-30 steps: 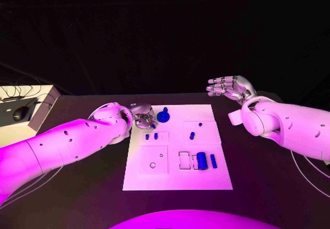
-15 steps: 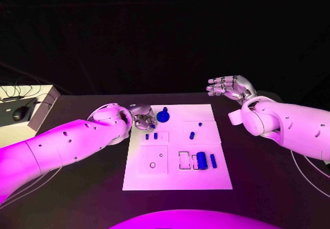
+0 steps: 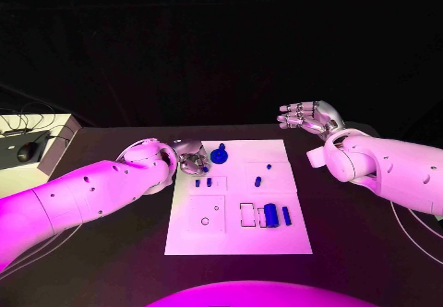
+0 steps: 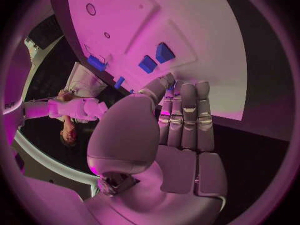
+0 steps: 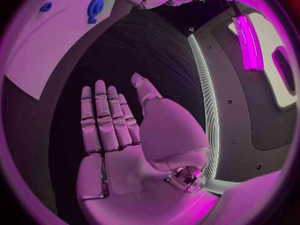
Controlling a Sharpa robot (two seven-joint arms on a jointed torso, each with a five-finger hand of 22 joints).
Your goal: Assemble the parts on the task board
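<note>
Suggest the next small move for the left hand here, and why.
Probably ease the left hand down toward the board and keep its grip: the hand seems to hold a small blue part at the task board's far-left edge, while the right hand hovers open off the board.

Task board (image 3: 277, 240) lies flat in the middle of the black table (image 3: 111, 268), long side running front to back. Left hand (image 3: 192, 157) sits at the board's far left corner, fingers curled in; it seems to hold a small blue part. Round blue part (image 3: 219, 155) on the board's far edge, just beside that hand. Two small blue parts (image 3: 203, 182) stand side by side behind the left edge's mid-point. Two more small blue parts (image 3: 259, 178) right of centre. Large blue block (image 3: 271, 214) with a slim blue bar (image 3: 286, 216) beside it near the right edge. Right hand (image 3: 311, 118) hangs beyond the board's far right corner, well apart, fingers spread, holding nothing. Pale box (image 3: 41, 150) with cables at the table's far left corner
</note>
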